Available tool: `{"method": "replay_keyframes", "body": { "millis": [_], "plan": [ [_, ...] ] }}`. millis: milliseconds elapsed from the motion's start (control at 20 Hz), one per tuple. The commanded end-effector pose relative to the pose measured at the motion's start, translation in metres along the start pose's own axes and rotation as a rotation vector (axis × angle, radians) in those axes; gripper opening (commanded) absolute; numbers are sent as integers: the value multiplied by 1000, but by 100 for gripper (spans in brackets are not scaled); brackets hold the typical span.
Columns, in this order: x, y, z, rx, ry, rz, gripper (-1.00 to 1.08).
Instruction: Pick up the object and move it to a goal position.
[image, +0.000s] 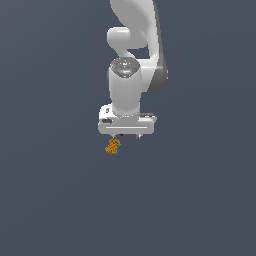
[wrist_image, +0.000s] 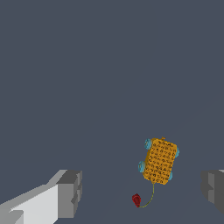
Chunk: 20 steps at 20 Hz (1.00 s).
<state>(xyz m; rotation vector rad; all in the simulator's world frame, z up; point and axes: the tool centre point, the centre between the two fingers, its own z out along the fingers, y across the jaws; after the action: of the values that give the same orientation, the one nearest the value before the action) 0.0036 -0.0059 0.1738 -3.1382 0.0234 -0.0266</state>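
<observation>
Grey fingertips (wrist_image: 70, 194) spread wide, gripping nothing.
Gripper (image: 126, 135) hangs apart from the orange block (wrist_image: 160, 161), which lies tilted at its seven o'clock in the exterior view.

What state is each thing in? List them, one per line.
Gripper: open, jaws wide apart, holding nothing.
Block: lying flat on the floor, skewed, free of the jaws and nearer one than the other.
Red marker: beside the block, joined to it by a thin line.
Arm: above the block, pointing down.
</observation>
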Motion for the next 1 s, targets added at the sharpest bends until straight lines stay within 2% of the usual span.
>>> {"method": "replay_keyframes", "body": {
  "millis": [0,400,950],
  "plan": [
    [0,0,0,0,0,0,100],
    [-3,22,-5,0,3,11,100],
    [-9,28,9,2,1,42,100]
  ]
}}
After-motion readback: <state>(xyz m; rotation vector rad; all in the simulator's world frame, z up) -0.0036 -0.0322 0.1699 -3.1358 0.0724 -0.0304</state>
